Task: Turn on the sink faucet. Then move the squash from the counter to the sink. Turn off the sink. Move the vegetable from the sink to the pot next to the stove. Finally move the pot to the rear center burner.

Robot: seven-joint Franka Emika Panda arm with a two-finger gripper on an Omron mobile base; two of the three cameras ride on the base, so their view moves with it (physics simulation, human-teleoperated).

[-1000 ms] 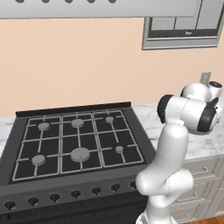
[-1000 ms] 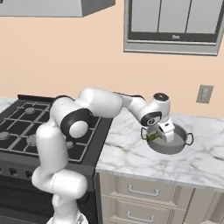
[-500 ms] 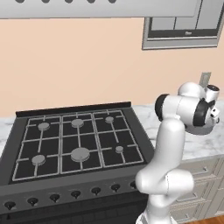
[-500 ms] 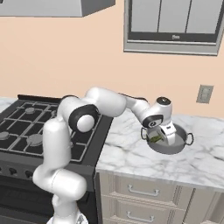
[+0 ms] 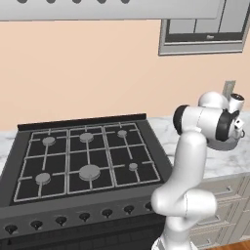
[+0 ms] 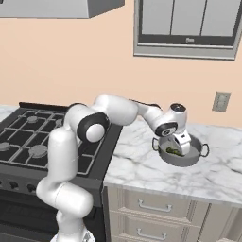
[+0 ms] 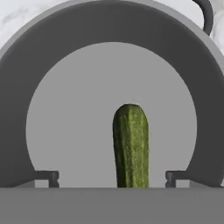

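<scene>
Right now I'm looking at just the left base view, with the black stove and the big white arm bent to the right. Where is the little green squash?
Observer: The slim dark green squash is inside the round shiny silver metal pot.
Operator: Is the robot's hand squeezing it?
Observer: No. In the hand view the gripper is open, with a finger tip on either side of the squash and a gap between each tip and the squash.
Operator: And where is the pot standing?
Observer: On the white marble counter, to the right of the black gas stove, not on a burner.
</scene>
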